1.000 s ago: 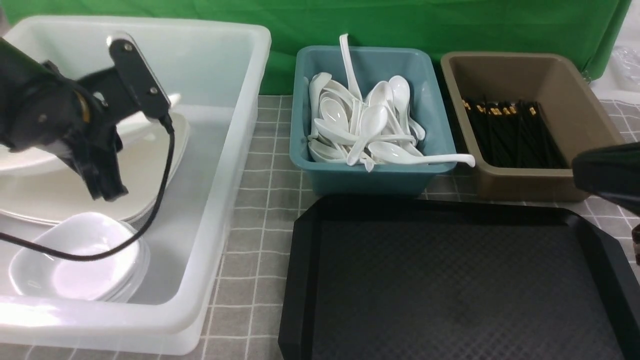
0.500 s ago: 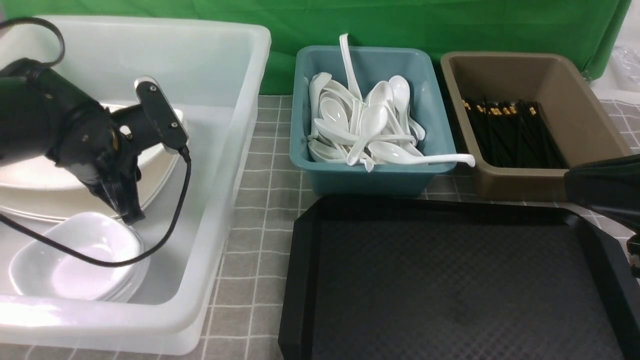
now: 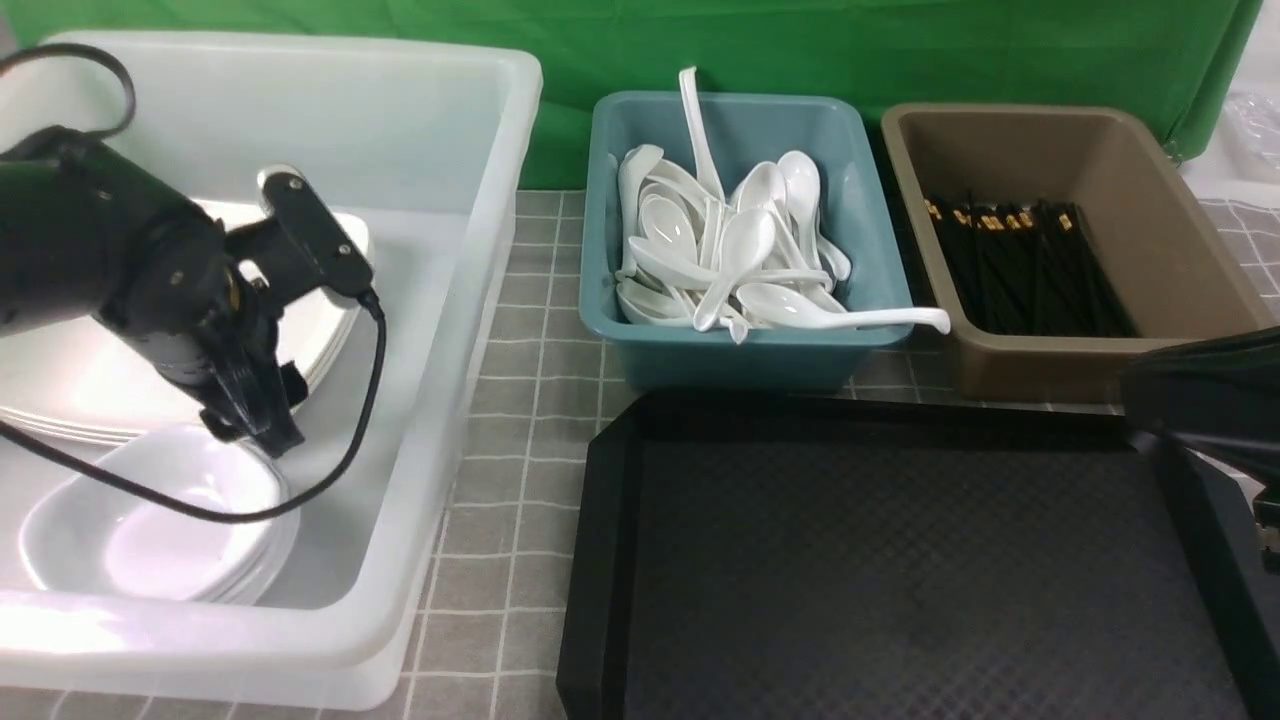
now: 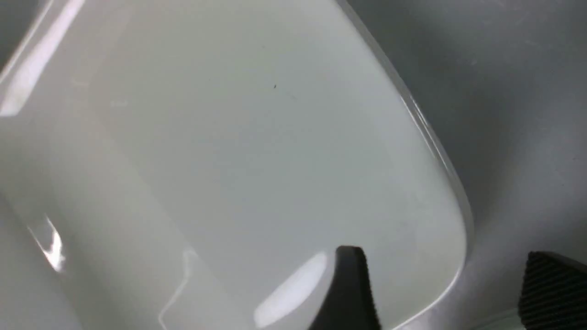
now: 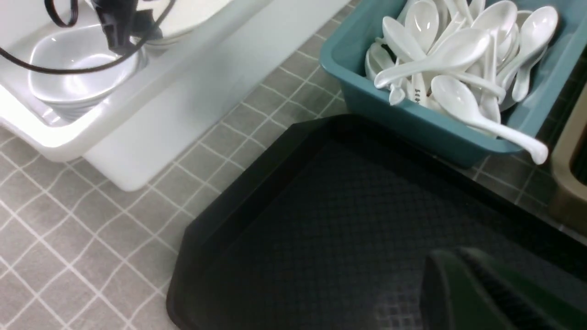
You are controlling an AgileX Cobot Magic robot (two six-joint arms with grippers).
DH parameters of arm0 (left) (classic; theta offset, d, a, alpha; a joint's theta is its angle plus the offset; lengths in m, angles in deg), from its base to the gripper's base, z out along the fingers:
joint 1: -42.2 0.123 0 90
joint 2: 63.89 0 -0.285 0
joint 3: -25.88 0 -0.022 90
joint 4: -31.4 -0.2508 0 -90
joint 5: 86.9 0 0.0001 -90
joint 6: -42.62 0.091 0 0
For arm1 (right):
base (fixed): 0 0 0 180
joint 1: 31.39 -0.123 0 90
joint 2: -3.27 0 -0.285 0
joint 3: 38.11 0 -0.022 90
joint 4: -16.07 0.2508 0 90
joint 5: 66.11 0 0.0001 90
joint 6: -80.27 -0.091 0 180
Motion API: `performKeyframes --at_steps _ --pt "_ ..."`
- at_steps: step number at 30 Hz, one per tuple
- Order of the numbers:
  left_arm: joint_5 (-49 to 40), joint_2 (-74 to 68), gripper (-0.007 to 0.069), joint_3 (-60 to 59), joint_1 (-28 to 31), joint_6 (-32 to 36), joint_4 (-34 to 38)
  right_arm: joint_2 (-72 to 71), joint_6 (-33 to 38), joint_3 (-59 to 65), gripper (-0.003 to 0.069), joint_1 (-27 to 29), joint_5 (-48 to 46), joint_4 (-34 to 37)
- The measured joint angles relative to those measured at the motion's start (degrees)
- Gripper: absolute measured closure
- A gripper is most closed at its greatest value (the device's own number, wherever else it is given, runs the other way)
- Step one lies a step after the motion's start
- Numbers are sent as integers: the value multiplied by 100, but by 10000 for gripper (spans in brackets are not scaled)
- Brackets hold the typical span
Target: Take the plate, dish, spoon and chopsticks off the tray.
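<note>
The black tray (image 3: 900, 560) has nothing on it. In the big white bin (image 3: 470, 330), the plate (image 3: 90, 370) lies flat on top of a stack of plates. My left gripper (image 3: 262, 432) is open at its near corner. In the left wrist view the plate (image 4: 229, 160) fills the picture and my left gripper (image 4: 442, 252) has one finger over the corner and the other past the rim. A stack with the dish (image 3: 150, 510) sits just below. Several spoons (image 3: 730, 260) and chopsticks (image 3: 1020, 265) lie in tubs. My right gripper (image 5: 451, 275) is shut and empty above the tray (image 5: 298, 220).
A teal tub (image 3: 740, 355) and a brown tub (image 3: 1170, 230) stand side by side behind the tray on a grey checked cloth (image 3: 520, 330). The left wrist cable (image 3: 340, 450) loops down over the dishes. A green backdrop closes the far side.
My left arm has come down in the bin. The plate went from tilted in the shut gripper to flat on the stack, and the gripper opened and let it go.
</note>
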Motion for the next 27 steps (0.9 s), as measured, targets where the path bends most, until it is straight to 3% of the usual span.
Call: performKeyframes --at_steps 3,6,7,10,13,15,19,27 --pt "41 569 78 0 -5 -91 622 0 0 0 628 0 0 11" --pt "230 1260 82 0 -78 -130 1373 0 0 0 628 0 -18 11" --pt "355 1900 131 0 -187 -230 1997 0 0 0 628 0 -53 11" --pt "427 2691 255 -8 -391 -264 2675 0 0 0 625 0 -139 11" --pt "516 3720 484 -287 -629 -30 3362 0 0 0 624 0 -239 6" --pt "734 4391 575 -723 -798 277 3750 0 0 0 623 0 -258 6" --pt "1665 5562 615 -1863 -1046 644 4198 0 0 0 622 0 -258 -6" --pt "3414 6851 615 -3294 -1101 669 4343 0 -14 0 615 0 -253 -11"
